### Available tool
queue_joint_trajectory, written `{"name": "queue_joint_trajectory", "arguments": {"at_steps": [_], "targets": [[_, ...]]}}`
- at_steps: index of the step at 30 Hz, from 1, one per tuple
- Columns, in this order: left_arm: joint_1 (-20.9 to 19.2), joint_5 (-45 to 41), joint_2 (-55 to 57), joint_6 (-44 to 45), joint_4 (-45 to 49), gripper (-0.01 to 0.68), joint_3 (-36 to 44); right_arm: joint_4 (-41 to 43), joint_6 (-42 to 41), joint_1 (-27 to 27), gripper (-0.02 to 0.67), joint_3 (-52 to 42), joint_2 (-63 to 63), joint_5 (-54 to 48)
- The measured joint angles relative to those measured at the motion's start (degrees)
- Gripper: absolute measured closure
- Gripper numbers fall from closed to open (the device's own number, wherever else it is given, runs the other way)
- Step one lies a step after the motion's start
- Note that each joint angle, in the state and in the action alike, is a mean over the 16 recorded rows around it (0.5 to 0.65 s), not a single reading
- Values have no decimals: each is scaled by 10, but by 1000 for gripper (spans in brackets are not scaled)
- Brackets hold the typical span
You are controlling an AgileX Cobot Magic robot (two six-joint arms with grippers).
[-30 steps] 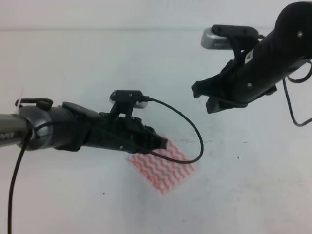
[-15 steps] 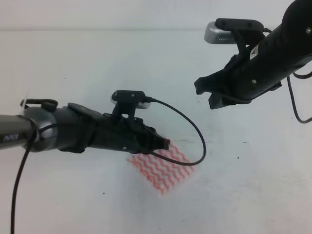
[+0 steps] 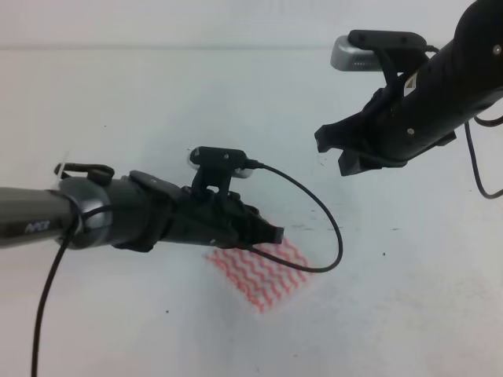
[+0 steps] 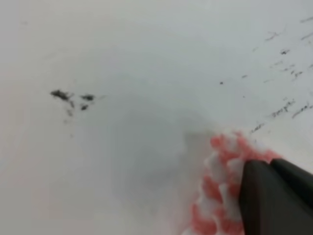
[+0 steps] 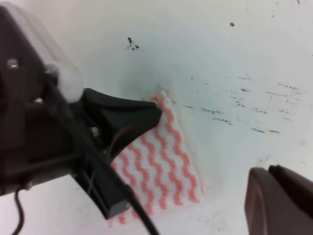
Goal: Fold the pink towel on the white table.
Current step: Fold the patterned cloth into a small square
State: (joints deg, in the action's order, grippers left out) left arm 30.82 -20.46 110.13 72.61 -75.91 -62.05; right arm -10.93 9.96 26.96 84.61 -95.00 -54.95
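The pink towel (image 3: pixel 263 276) lies flat on the white table (image 3: pixel 157 94) as a small folded rectangle with wavy stripes. My left gripper (image 3: pixel 277 234) reaches in from the left, shut, its tip low on the towel's upper corner. The left wrist view shows the dark fingertips (image 4: pixel 264 176) pressed against fuzzy pink cloth (image 4: pixel 220 191). I cannot tell whether any cloth is pinched. In the right wrist view the left gripper (image 5: pixel 154 111) points at the towel's (image 5: pixel 161 166) top corner. My right gripper (image 3: pixel 321 143) hangs shut in the air, up and to the right of the towel, holding nothing.
A black cable (image 3: pixel 330 236) loops from the left wrist camera past the towel's right side. The right arm's silver camera housing (image 3: pixel 354 55) sits high at the back right. Small dark scuffs (image 5: pixel 131 45) mark the table beyond the towel.
My left gripper has slid a little to the right, further over the towel's corner. The right arm rose slightly, then held still. The towel has kept its place and shape.
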Motion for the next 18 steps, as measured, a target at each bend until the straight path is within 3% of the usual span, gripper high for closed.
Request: {"name": "queue_joint_trajectory", "arguments": {"at_steps": [18], "targets": [[0, -67, 23, 85, 1, 676, -19, 1, -1, 0, 667, 0, 0, -4]]}}
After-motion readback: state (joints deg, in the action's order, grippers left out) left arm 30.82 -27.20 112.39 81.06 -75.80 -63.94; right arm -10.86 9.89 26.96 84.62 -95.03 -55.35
